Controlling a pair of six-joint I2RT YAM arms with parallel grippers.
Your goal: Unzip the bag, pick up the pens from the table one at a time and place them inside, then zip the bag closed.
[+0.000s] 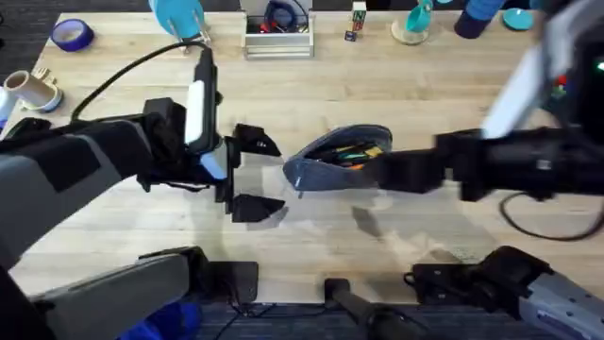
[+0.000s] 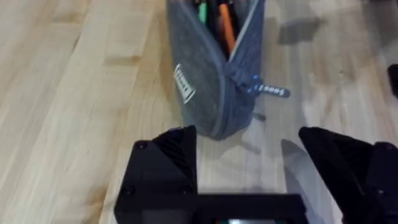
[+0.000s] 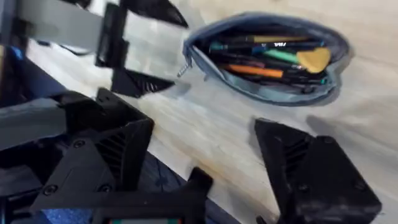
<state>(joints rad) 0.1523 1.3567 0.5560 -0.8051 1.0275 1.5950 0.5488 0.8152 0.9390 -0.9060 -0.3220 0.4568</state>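
The left gripper (image 2: pixel 245 168), fingers spread, is facing the grey-blue fabric pouch (image 1: pixel 338 157) lying gaping mid-table, pens seemingly inside; pinching its small metal zipper pull (image 2: pixel 268 90) squarely is advisable while the open right gripper (image 3: pixel 205 168) is hovering near the far end

Left gripper (image 1: pixel 247 175): fingers spread wide, just left of the bag (image 1: pixel 338 156). Right gripper (image 3: pixel 205 155): fingers spread, beside the bag's right end.

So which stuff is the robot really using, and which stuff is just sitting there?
For the job:
- the bag, unzipped, with pens inside
- left pincer, open beside the bag
- right pincer, open near it

Just lying about, along the table's far edge:
- blue tape roll
- clear box
- teal cup
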